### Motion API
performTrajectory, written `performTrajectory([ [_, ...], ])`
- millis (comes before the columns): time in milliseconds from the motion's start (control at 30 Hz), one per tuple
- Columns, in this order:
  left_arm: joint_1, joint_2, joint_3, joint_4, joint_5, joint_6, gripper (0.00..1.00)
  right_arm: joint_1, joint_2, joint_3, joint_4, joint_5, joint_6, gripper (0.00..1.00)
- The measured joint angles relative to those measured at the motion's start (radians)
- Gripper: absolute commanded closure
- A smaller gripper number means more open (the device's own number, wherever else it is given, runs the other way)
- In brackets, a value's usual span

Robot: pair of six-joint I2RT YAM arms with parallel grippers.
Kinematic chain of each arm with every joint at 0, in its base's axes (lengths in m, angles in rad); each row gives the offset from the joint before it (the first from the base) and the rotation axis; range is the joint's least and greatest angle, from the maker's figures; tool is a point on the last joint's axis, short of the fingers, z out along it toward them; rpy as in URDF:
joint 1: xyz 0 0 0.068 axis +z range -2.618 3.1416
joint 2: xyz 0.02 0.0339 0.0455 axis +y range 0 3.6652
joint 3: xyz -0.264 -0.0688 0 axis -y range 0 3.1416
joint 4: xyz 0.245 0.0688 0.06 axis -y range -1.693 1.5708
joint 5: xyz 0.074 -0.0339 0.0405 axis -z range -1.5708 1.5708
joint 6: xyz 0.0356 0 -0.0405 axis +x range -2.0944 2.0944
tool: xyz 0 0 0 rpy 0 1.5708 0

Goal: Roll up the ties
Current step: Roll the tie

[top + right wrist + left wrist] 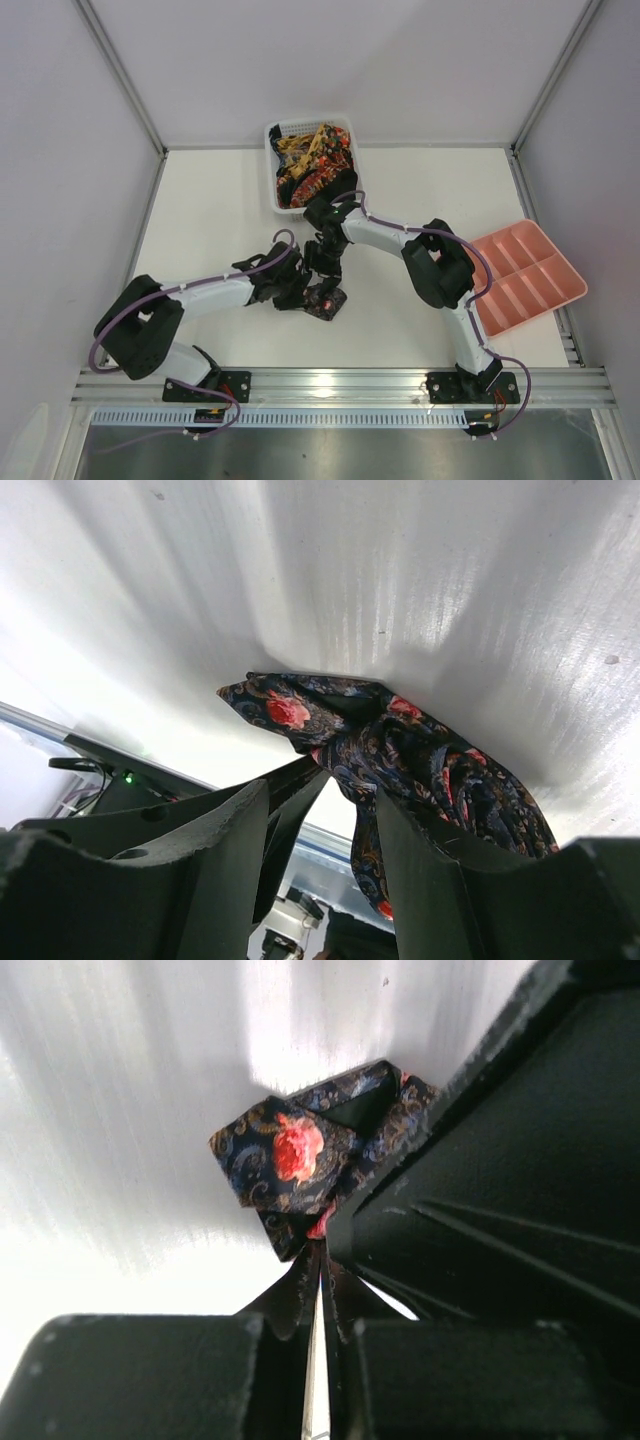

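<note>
A dark tie [326, 302] with red flowers lies bunched on the white table between the two arms. My left gripper [306, 292] comes in from the left. In the left wrist view the left gripper [322, 1250] is shut, pinching the near edge of the folded tie [295, 1155]. My right gripper [325, 270] hangs over it from behind. In the right wrist view the right gripper [320, 790] stands open, and the tie [400, 750] drapes down the inner side of its right finger [420, 870]. More ties [312, 160] fill the basket.
A white mesh basket [272, 170] stands at the back middle of the table. A pink compartment tray [525, 275] lies at the right edge. The right arm's elbow [438, 265] sits between the tie and the tray.
</note>
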Motion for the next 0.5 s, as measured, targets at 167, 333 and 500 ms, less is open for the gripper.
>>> performTrajectory([
  [167,-0.001,-0.083,0.000,-0.047,-0.006,0.002,0.95,-0.003,0.000,0.000,0.007,-0.006,0.000,0.47],
  [333,-0.001,-0.211,0.002,-0.059,-0.024,0.002,0.94,-0.008,-0.010,0.000,0.010,-0.010,0.000,0.47],
  [500,-0.001,-0.164,0.030,-0.045,-0.027,0.002,0.96,-0.015,-0.032,-0.004,0.017,-0.010,0.003,0.48],
])
